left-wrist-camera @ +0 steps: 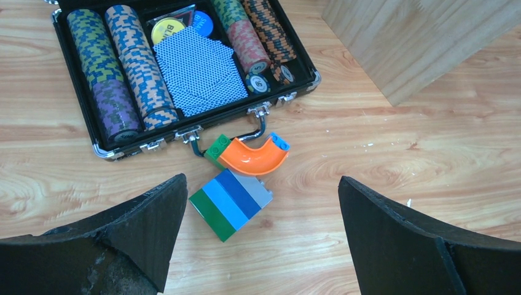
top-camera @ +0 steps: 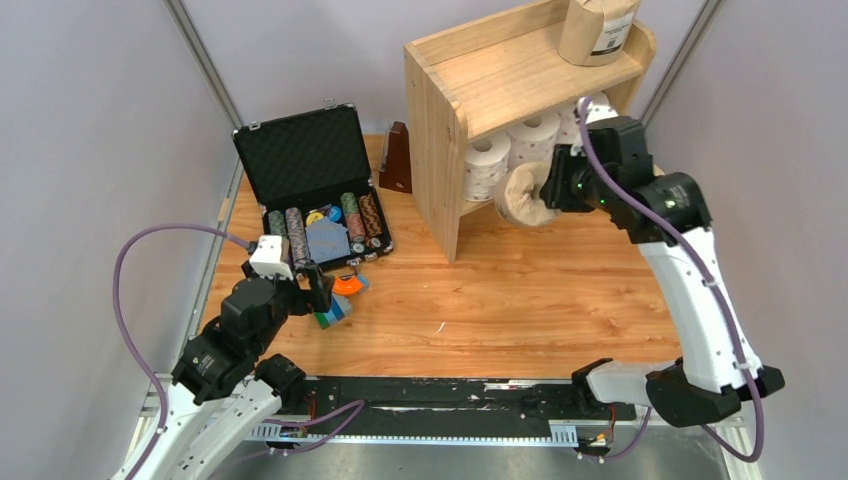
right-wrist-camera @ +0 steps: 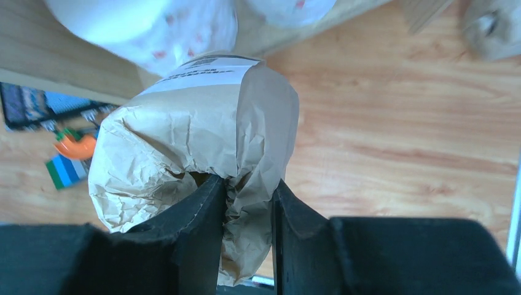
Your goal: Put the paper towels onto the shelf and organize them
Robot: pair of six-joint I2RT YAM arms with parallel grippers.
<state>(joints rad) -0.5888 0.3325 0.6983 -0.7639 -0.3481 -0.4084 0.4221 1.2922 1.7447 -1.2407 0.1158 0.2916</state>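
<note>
The right gripper is pinching the crumpled wrap of a tan roll with its jaws nearly closed, holding it just in front of the shelf. Three white rolls are sitting on the lower tier, and a second tan roll is standing on top. The left gripper is hanging wide open and empty, near the black case holding chip stacks and cards.

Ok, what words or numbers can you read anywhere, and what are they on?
"BL", rest hidden: yellow disc in the black case.
Black print on the held kraft roll in the right gripper: too blurred.
Label on the top kraft roll on the shelf: too small.
</note>
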